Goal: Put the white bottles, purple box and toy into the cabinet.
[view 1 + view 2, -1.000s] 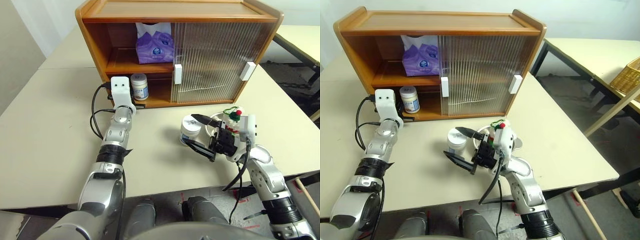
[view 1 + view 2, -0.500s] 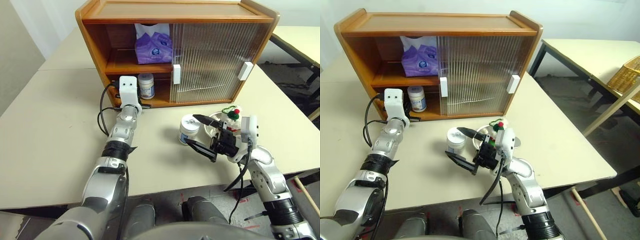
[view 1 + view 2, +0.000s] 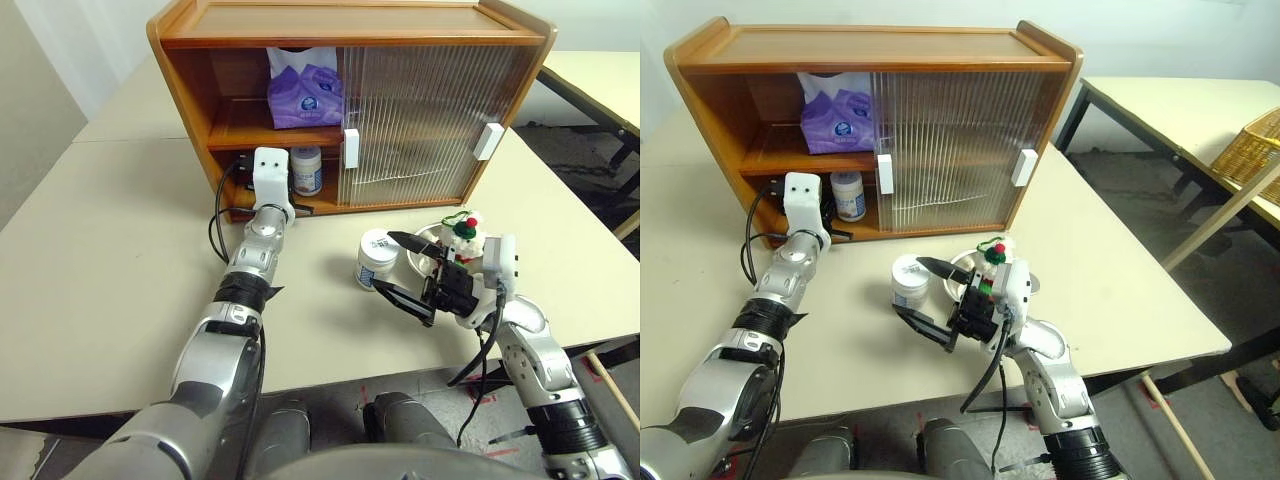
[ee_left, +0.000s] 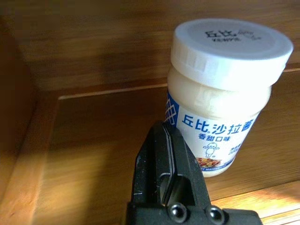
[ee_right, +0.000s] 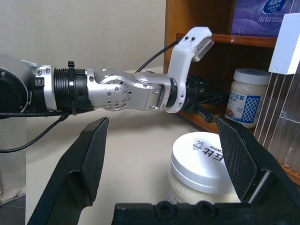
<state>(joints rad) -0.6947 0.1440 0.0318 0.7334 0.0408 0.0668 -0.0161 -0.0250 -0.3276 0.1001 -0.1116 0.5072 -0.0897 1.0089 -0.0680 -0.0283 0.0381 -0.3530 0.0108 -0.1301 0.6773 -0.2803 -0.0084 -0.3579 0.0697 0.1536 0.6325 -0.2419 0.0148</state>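
Compared with a second ago, your left arm has moved right, toward the sliding door, and the left gripper (image 4: pixel 161 154) now sits inside the lower compartment with the first white bottle (image 4: pixel 225 93) just beside it. Its fingers are pressed shut and hold nothing. The right gripper (image 3: pixel 400 268) has not shifted; its fingers are spread as wide as they go, one on each side of the second white bottle (image 3: pixel 375 260) without touching it.

Both bottles are squat white jars with ribbed white screw lids. The one in the cabinet stands upright on the bottom board, near the edge of the ribbed sliding door (image 3: pixel 415 120). Its label carries blue Chinese characters, "丘比沙拉酱", with a small cartoon figure beneath, and the lid is embossed "丘比". The second stands upright on the surface (image 3: pixel 110 250) in front of the cabinet.

The purple box (image 3: pixel 305 95) rests on the upper shelf, with a round blue-white logo on its face. The toy (image 3: pixel 464 232), with its red hat, sits just behind your right wrist, beside a white dish (image 3: pixel 425 245).
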